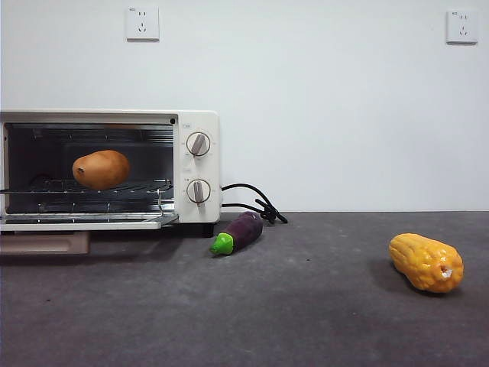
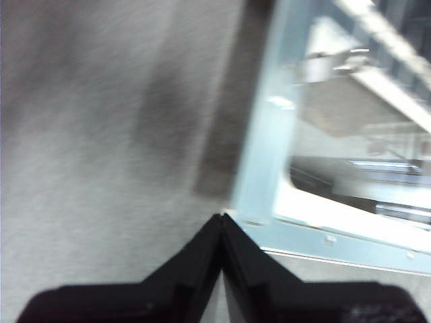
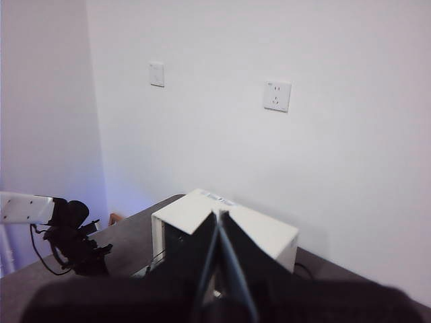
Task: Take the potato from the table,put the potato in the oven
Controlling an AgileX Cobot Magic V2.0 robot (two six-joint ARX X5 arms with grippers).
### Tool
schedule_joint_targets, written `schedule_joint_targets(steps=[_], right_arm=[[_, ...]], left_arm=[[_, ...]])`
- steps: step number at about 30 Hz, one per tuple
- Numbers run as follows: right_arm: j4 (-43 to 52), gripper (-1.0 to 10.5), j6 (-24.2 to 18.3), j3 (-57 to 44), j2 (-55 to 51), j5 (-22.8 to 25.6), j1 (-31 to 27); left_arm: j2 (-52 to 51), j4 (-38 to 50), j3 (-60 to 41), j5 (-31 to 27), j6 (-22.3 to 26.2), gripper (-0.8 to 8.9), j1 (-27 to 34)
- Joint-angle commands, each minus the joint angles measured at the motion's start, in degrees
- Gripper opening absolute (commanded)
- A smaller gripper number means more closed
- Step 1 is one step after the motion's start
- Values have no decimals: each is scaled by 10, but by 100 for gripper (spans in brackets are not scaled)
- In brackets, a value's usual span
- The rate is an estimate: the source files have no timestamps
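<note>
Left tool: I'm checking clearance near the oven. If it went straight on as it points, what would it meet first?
Probably the table just beside the oven door's edge; the left tool is shut and depth is unclear.

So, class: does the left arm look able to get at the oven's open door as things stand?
Probably yes: the left pincer, shut, hangs right beside the oven's lowered door, with only bare table between them.

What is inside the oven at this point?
The potato lies on the wire rack inside the oven, whose door hangs open. Nothing else shows on the rack; the cavity's dark back corners cannot be made out.
</note>
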Motion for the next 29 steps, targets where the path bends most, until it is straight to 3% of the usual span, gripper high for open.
schedule_joint_targets(steps=[1,3,7,11,19,29], right_arm=[[-12,-8,100,-94,-42,-58,0],[-12,-8,159,-180,-88,-99,0],[-12,-8,287,-354,-193,-87,0],[-12,-8,398,-473,-298,-127,0],[-12,-8,458,-606,-402,-123,0],[-12,-8,476,-628,-414,-128,0]], left_arm=[[23,0,-6,4,-5,-6,6],[33,-2,-6,6,-5,-6,5],[39,3,-6,5,-5,-6,0],[40,2,-6,-19,-5,-6,-7],[40,-10,-6,-22,-5,-7,-16],[66,-19,-7,-5,-1,-7,-39]])
